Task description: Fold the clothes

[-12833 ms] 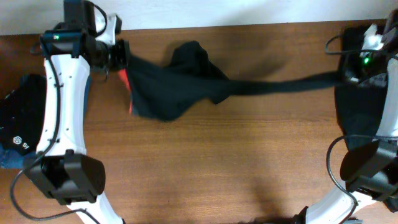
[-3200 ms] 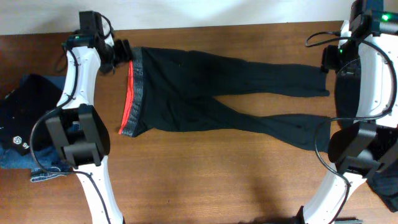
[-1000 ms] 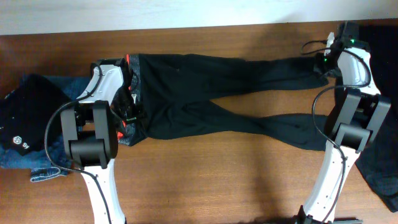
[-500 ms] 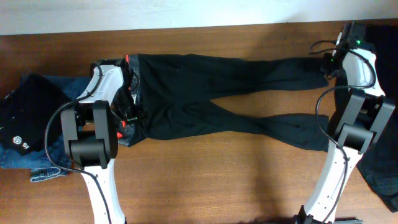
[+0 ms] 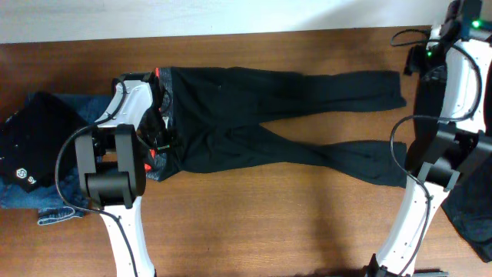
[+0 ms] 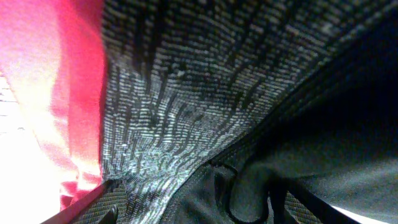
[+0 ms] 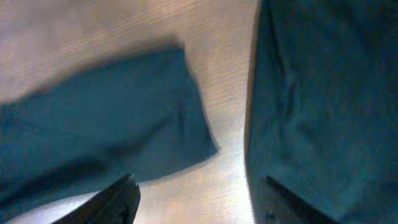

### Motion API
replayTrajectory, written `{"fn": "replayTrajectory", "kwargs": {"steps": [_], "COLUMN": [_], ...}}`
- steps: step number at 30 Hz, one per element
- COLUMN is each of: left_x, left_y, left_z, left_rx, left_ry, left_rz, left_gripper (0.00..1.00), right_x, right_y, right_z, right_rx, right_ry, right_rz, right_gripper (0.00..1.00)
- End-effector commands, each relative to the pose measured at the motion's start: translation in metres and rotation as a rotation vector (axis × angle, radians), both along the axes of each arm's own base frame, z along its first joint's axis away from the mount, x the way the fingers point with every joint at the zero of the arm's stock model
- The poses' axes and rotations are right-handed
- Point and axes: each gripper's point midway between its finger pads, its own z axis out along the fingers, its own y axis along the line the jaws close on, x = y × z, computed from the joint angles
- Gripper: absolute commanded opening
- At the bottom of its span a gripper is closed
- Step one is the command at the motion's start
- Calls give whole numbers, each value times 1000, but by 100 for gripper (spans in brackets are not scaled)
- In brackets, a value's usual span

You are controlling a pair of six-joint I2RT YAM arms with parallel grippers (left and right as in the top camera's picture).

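We are looking at black trousers (image 5: 254,115) lying flat on the worktop (image 5: 269,223), long axis left to right, waistband pointing left.
Overhead is showing both legs splaying rightward. Only the left wrist view is showing the red-and-grey waistband (image 6: 174,93) close up, the left pincer (image 6: 199,205) spread wide over it. The right pincer (image 7: 198,198) is gaping, empty, above one cuff (image 7: 112,124) beside another dark garment (image 7: 323,93).
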Motion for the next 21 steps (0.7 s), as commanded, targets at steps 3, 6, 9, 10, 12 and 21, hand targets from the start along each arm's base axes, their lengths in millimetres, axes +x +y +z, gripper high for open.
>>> {"fn": "replayTrajectory", "kwargs": {"steps": [3, 6, 9, 10, 12, 21], "left_x": [-7, -6, -1, 1, 3, 2], "left_y": [7, 7, 7, 7, 7, 7], "left_z": [-17, -18, -20, -20, -21, -21], "left_rx": [24, 24, 24, 24, 24, 23], "left_ry": [38, 31, 9, 1, -7, -2], "left_rz": [-25, -25, -24, -24, -24, -25], "left_gripper": [74, 74, 74, 74, 75, 75], "right_x": [-22, -41, -59, -62, -62, -62], "right_y": [17, 24, 31, 32, 33, 47], "right_z": [18, 14, 12, 12, 12, 7], "right_rx": [52, 82, 109, 114, 122, 205], "right_ry": [45, 123, 201, 211, 209, 211], "right_rz": [16, 14, 12, 11, 7, 2], "right_gripper": [68, 68, 68, 68, 68, 74]}}
